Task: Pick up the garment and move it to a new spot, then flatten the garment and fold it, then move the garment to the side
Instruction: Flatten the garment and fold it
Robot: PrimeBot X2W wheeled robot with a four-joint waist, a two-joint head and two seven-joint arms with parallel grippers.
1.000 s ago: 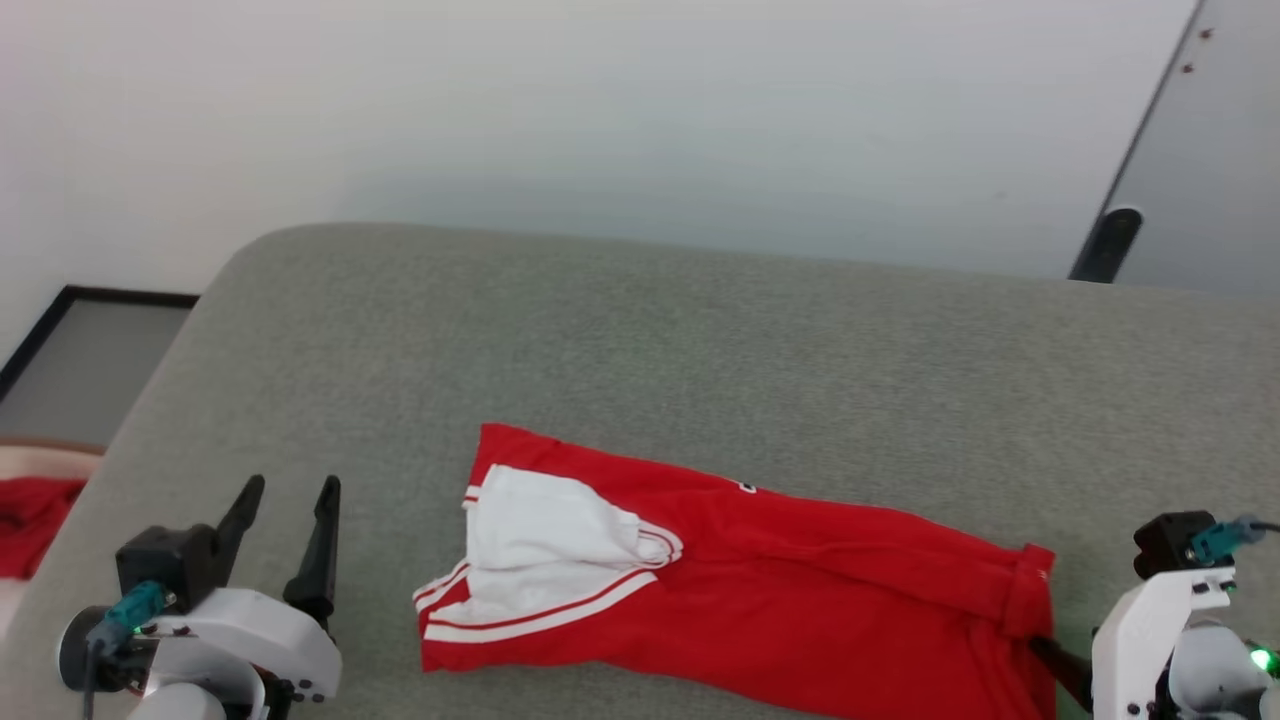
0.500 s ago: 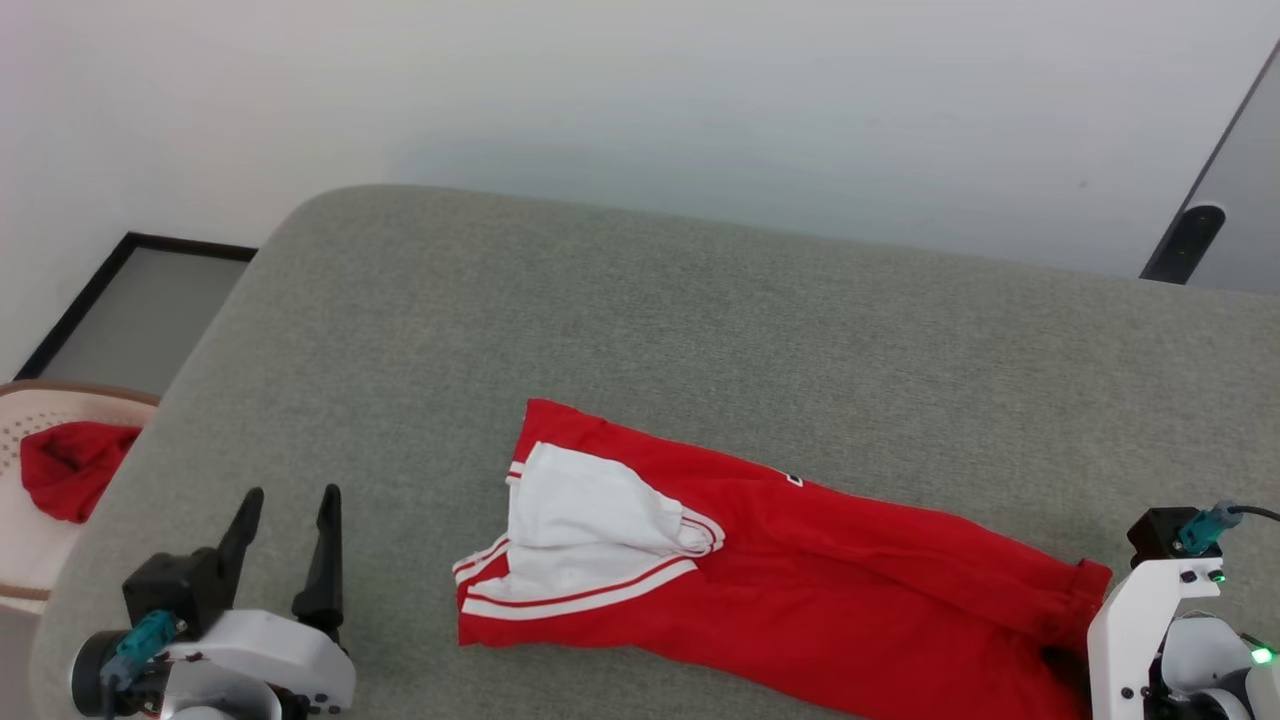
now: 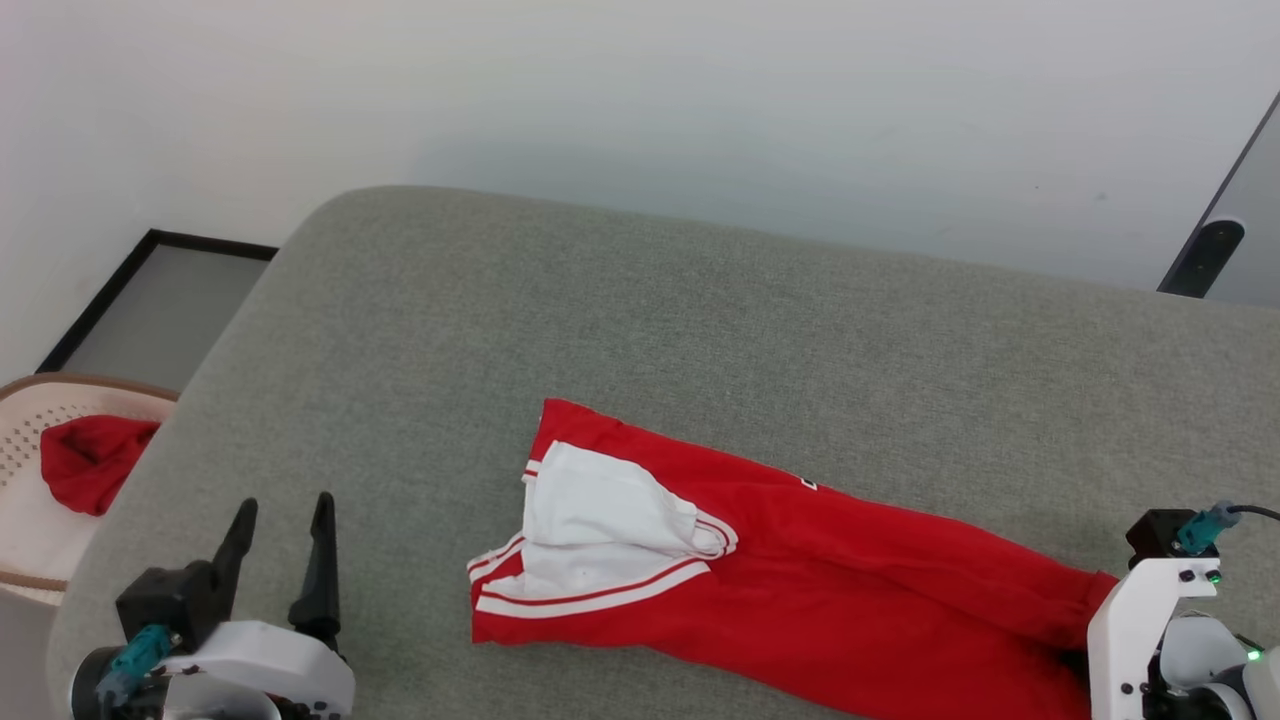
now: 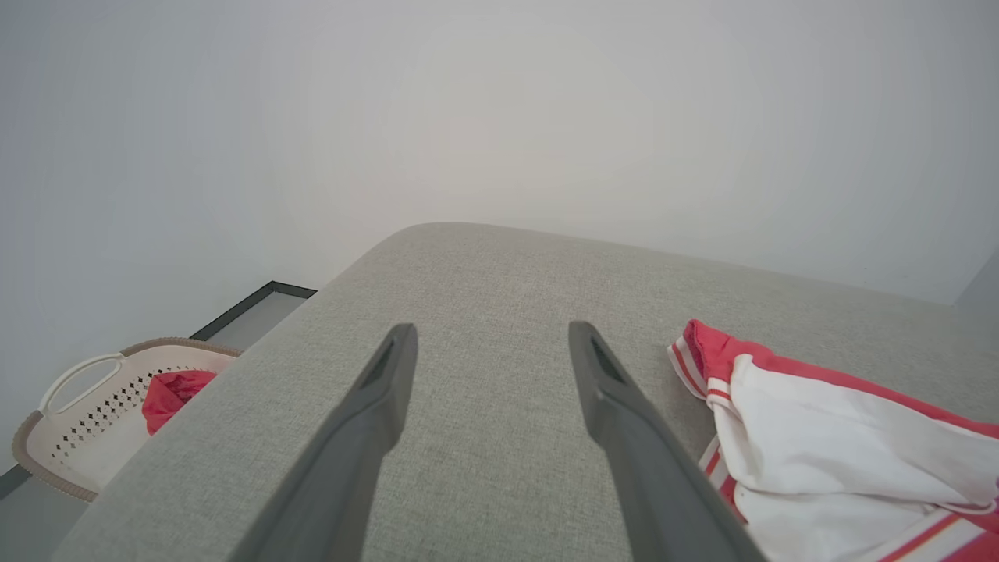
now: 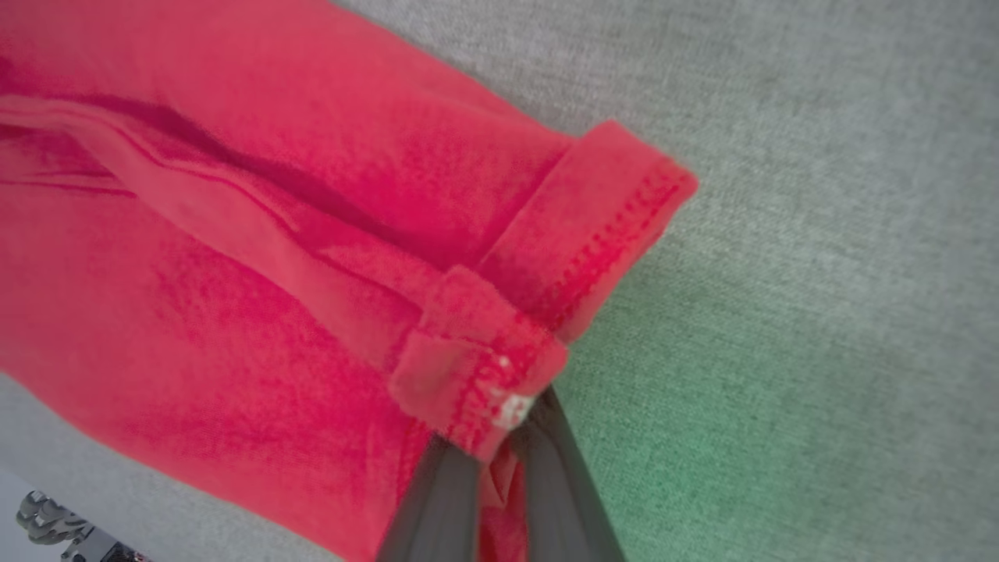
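Note:
The garment (image 3: 800, 580), a red jersey with a white sleeve and red-and-white striped trim, lies crumpled lengthwise on the grey cushioned surface (image 3: 700, 330). A small white print is in sight on the red fabric. In the right wrist view my right gripper (image 5: 499, 437) is shut on the garment's (image 5: 273, 234) red stitched hem, with fabric bunched between the two fingers. In the head view that pale wrist (image 3: 1150, 620) sits at the garment's right end. My left gripper (image 3: 284, 502) stands open and empty left of the white sleeve, apart from it. The left wrist view shows that gripper (image 4: 493, 332) over bare cushion, the garment (image 4: 819, 421) to its right.
A cream woven basket (image 3: 30, 540) holding a small red cloth (image 3: 90, 460) stands on the floor off the cushion's left edge. A white wall rises behind. A dark post (image 3: 1205, 255) stands at the far right. The cushion's rounded corner lies at the back left.
My right gripper has closed on the garment's hem. The camera has moved, bringing the basket further into the head view. The left gripper has stayed open.

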